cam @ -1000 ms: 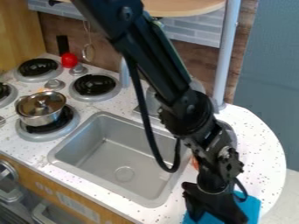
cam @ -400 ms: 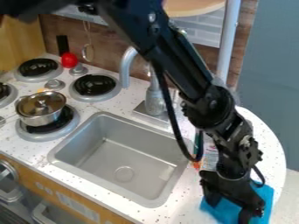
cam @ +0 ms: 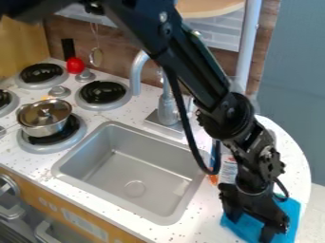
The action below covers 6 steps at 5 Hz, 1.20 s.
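Pot: silver (cam: 39,129), upright on the front burner (cam: 66,146), left of the sink
Pot lid: on the pot, knob on top (cam: 45,113); what is inside cannot be told
Sink: grey basin (cam: 149,168) set into the white speckled table (cam: 289,154); round drain (cam: 134,189) in its floor, a small pale patch on its right wall
Bottle: white and orange (cam: 227,170), on the table beside the sink's right edge, partly hidden by the arm; contents cannot be told
End effector: at the lower right (cam: 250,228), pointing down over the cloth, right of the sink
Opening: fingers well spread, blue cloth visible between them
Contact: fingertips appear to touch the cloth; how firmly cannot be told
Cloth: blue (cam: 290,209), on the table near its right edge, under and around the fingers
Faucet: silver (cam: 167,110), behind the sink
Red ball: behind the burners (cam: 75,65), near the wall
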{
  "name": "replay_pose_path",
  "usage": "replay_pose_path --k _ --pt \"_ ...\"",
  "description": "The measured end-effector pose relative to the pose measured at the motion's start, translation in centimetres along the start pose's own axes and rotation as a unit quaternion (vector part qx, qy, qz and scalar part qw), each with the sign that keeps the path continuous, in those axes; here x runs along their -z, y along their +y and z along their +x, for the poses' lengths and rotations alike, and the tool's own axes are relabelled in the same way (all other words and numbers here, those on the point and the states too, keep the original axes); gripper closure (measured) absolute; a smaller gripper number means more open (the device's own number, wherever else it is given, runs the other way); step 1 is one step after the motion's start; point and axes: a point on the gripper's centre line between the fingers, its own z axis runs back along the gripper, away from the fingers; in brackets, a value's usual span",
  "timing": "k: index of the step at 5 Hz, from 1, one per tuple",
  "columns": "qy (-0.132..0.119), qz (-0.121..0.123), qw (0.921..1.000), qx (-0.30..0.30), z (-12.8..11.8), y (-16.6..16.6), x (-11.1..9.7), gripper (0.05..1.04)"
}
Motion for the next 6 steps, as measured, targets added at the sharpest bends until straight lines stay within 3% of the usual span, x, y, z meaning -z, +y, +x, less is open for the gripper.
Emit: replay_pose_path --k 2,3,4,6 --pt "0.04 0.015 0.9989 -0.018 -6.2 3.6 -1.8 0.082" --pt "0.036 0.019 0.9988 -0.026 -8.3 6.0 -3.2 0.082" --pt "0.039 0.016 0.9987 -0.03 -9.0 6.9 -3.4 0.082" --pt "0.029 0.006 0.9988 -0.039 -5.5 5.3 -2.7 0.082"
